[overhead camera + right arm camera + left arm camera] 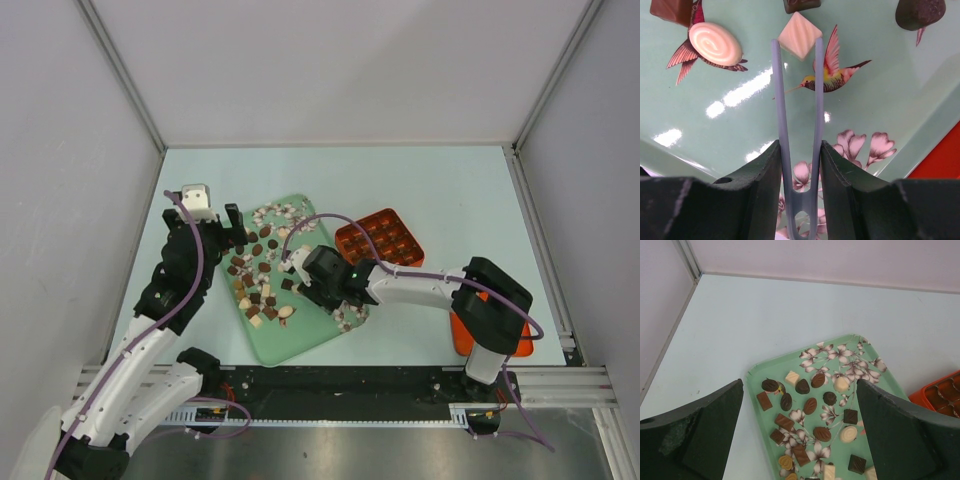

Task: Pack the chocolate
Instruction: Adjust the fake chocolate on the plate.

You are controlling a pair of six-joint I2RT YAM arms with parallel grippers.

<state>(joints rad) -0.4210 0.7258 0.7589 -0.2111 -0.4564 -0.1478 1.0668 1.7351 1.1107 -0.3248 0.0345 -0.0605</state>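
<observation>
"Jaws on the left arm (175, 280) are spread wide with nothing between them. Why is it parked there?"

"Keeping out of the way, I'd guess. It reaches forward from its base and hangs by the left edge of the green tray (300, 340), its wrist tilted toward the pieces."

"And the chocolate (810, 405) is all on that tray?"

"As far as I can see, yes. Loose pieces lie scattered across it, dark, lighter brown and cream. The tray sits mid-bench (400, 180), probably so either arm can reach it."

"What about the right arm (410, 285)?"

"It stretches leftward from its base, low over the tray's near right part, with the wrist tipped down. Its jaws are clenched on thin blue tweezers (783, 125), likely because the pieces are too small for such thick fingers. The tips stand either side of a cream square (800, 36). I can't tell if they're touching it."

"And the orange box (380, 238)?"

"It's just beside the tray's right edge, cells up. I'd reckon that's to keep the carry short."
</observation>
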